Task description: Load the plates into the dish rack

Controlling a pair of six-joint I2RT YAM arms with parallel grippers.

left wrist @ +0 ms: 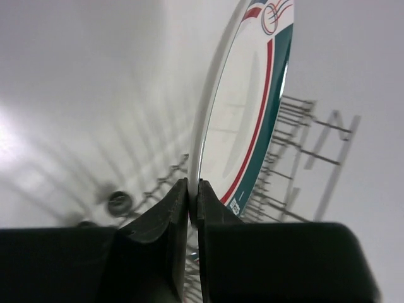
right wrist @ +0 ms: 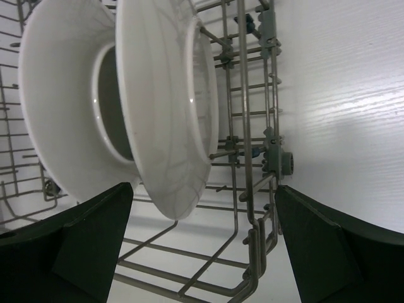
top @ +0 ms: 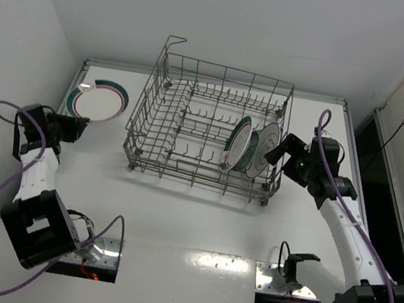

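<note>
Looking down from above, the dish rack (top: 192, 119), a grey wire basket with rows of upright tines, holds three plates on edge at its right end: a banded plate (top: 237, 143), a teal-blue plate (top: 250, 156) and a white plate (top: 266, 148). Each one leans in a tine slot, so the wires keep it standing. The last plate (top: 100, 99), white with a teal-and-red rim band, is left of the dish rack and well apart from it, with the left gripper (top: 77, 125) at its near rim. The right gripper (top: 279, 150) hangs just outside the dish rack's right wall. In the left wrist view, the left gripper (left wrist: 194, 186) is pinched tight on the thin rim of the last plate (left wrist: 246, 113), which shows edge-on and glossy, with the dish rack's wires blurred beyond. A rim pinch seems to suit a hard, slick disc that must drop in vertically. In the right wrist view, the right gripper (right wrist: 202, 189) is spread wide and holds nothing. The white plate (right wrist: 167, 107) shows its smooth, pale back inside the dish rack's right wall, with a neighbouring plate (right wrist: 60, 107) and its round foot ring behind it.
</note>
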